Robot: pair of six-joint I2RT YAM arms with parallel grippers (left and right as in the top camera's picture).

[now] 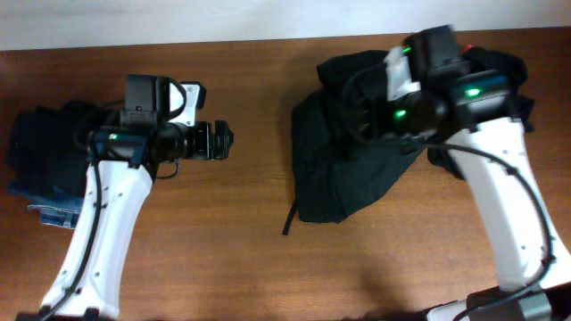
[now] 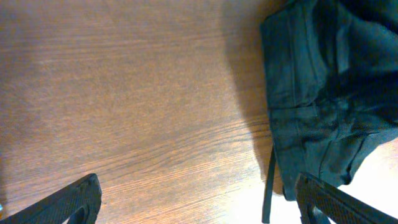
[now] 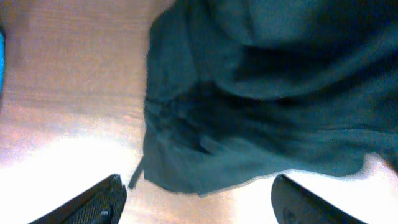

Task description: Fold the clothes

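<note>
Right gripper (image 3: 198, 200) is hovering wide, empty, over crumpled black garment (image 1: 339, 174) | left gripper (image 2: 198, 202) is waiting wide beside it | risk: loose cord (image 1: 290, 218) snagging, layers bunching under a shallow pinch

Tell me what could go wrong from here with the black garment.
1. The black garment lies bunched in overlapping layers, so the open right gripper above it might pinch several at once.
2. Its cord trails loose onto the table and could snag or stick out of the fold.
</note>
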